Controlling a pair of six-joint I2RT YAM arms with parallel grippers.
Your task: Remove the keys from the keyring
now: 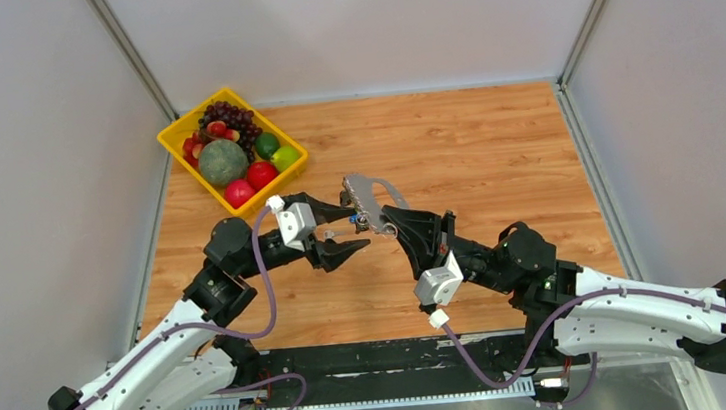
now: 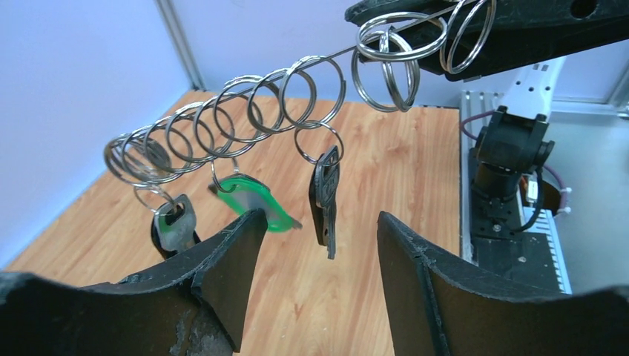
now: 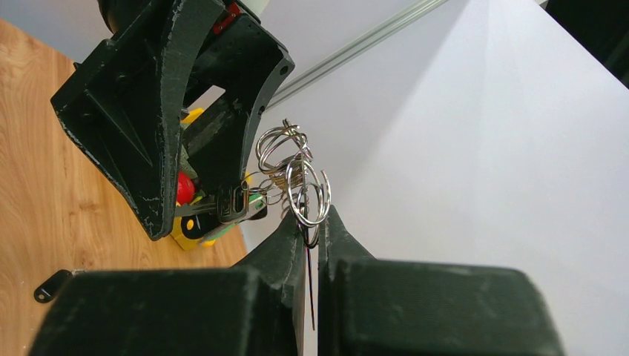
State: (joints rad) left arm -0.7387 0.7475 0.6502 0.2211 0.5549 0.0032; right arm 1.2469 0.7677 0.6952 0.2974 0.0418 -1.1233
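Wood-grain tabletop (image 1: 494, 142), boxed by plain white walls (image 1: 32, 146) and metal corner posts (image 1: 128, 52). At its far left corner, yellow tray (image 1: 175, 143) of fruit (image 1: 223, 161). Right of the tray and nearer, left gripper (image 1: 356, 228), jaws standing apart around dangling keys (image 2: 326, 196), gripping nothing. Further right of the tray, keyring (image 2: 343, 50) lifted clear of the wood, pinched in the closed right gripper (image 1: 388, 225).

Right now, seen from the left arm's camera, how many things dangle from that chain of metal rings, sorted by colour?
Silver key with a black head: 1
Green plastic-headed piece: 1
Dark key: 1 (may be two stacked, cannot tell)
Total: 3 in this view
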